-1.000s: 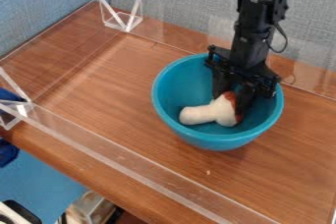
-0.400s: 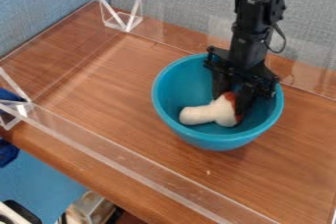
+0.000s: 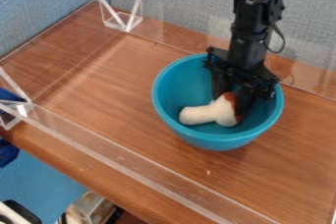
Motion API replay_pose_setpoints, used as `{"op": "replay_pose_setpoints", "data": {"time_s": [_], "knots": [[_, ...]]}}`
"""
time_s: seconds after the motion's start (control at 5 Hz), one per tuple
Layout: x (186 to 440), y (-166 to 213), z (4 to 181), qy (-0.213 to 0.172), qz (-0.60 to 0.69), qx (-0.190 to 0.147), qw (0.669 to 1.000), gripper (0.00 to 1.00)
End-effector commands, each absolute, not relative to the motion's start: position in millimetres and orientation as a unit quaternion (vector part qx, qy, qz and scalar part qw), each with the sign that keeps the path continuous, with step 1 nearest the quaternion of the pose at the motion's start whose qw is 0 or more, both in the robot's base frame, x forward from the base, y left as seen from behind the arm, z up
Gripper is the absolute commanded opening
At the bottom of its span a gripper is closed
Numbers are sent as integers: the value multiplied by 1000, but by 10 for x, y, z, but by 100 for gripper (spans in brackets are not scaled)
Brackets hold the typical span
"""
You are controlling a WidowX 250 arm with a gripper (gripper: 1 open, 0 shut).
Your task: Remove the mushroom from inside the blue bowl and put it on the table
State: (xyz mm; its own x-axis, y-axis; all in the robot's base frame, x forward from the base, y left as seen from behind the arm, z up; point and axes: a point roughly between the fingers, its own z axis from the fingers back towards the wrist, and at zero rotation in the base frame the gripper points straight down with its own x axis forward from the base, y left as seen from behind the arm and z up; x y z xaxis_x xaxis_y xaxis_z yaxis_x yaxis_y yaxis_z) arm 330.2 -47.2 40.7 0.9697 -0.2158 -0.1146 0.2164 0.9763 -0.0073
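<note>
Presently, item one: the mushroom (image 3: 213,112), lying on its side in the blue bowl (image 3: 178,110), right of centre in the frame. Cream stem points toward lower left; reddish-brown cap end sits under my gripper (image 3: 237,100).

Item two: the gripper, black, pointing straight down into the bowl's right half. I read the jaws as clamped on the cap end of the mushroom, though the exact contact is partly hidden behind the fingers.

Item three: the bowl itself, glossy turquoise, standing on the table (image 3: 118,81), near the clear acrylic wall (image 3: 171,31) along the upper right edge.

Item four: bare wood to the left of the bowl, where I judge the mushroom could be set down.

Risks, as I judge them:
- The grip is at one end only; the long stem may swing or slip free on lifting.
- The stem may catch the bowl's rim on the way out and drag or tip the bowl.
- The smooth rounded cap gives the fingers little purchase.
</note>
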Motion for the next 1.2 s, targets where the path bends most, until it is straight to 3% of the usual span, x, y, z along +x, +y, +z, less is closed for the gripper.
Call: {"op": "replay_pose_setpoints", "data": {"time_s": [0.0,1.0], "knots": [[3322,-383,441,46,-103,3,994,0],[3055,-694,818,-9,-170,-13,985,0]]}}
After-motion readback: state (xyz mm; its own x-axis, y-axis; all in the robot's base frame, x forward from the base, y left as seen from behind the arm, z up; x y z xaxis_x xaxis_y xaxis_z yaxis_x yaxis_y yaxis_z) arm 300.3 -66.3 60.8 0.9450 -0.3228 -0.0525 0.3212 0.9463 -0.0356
